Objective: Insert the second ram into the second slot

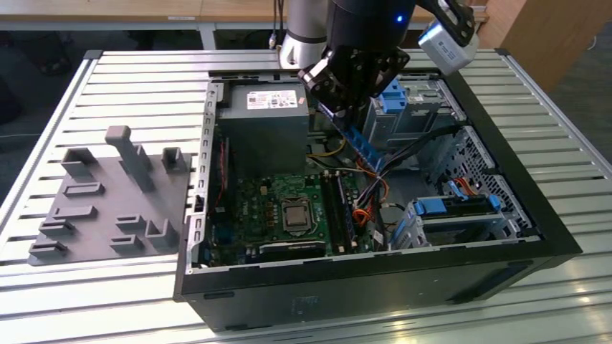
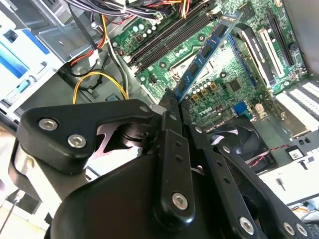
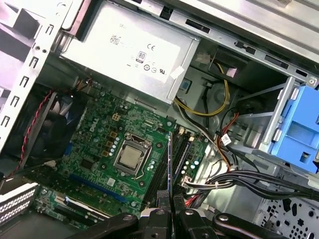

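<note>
My gripper (image 1: 346, 107) hangs over the open computer case (image 1: 497, 244), shut on the second ram (image 1: 363, 143), a thin blue stick with dark chips. The stick slopes down from the fingers toward the motherboard (image 1: 254, 208) and is held in the air, clear of the board. In the second wrist view the ram (image 2: 207, 52) runs away from the gripper (image 2: 178, 107) beside the long black memory slots (image 2: 164, 37). In the first wrist view the ram (image 3: 169, 159) shows edge-on above the gripper (image 3: 170, 195), at an angle to the slots (image 3: 180, 157). I cannot tell which one is the second slot.
The processor socket (image 1: 294, 215) lies beside the slots, and a grey power supply (image 1: 263, 122) stands behind it. Bundled cables (image 3: 234, 179) and blue drive-bay clips (image 1: 459, 208) crowd the exterior view's right side. A grey fixture plate (image 1: 105, 201) lies left of the case.
</note>
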You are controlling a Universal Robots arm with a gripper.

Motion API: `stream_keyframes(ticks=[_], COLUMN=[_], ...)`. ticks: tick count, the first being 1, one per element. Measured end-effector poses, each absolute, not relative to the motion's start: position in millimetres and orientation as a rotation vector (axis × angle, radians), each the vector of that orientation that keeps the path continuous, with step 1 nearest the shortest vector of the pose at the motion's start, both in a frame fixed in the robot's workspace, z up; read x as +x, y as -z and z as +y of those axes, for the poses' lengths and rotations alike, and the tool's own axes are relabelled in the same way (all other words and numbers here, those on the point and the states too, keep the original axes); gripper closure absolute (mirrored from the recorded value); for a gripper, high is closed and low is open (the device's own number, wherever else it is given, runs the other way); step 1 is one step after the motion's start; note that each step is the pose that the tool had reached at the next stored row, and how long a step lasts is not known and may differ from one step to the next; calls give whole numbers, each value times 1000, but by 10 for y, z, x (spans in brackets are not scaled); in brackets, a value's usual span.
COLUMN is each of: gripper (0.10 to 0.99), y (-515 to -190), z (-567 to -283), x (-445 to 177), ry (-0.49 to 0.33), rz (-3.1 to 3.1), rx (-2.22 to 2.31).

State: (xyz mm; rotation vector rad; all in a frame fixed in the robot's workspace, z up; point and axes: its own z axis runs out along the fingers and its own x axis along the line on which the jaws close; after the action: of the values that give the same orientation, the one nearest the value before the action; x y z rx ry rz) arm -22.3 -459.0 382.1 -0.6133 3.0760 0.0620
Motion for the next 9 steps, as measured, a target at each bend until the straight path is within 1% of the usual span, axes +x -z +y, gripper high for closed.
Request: stream_keyframes(ticks=[9], gripper=[949], y=[-3822], z=[-4590], x=[-223], ry=[-62], rz=[3090], rx=[-535])
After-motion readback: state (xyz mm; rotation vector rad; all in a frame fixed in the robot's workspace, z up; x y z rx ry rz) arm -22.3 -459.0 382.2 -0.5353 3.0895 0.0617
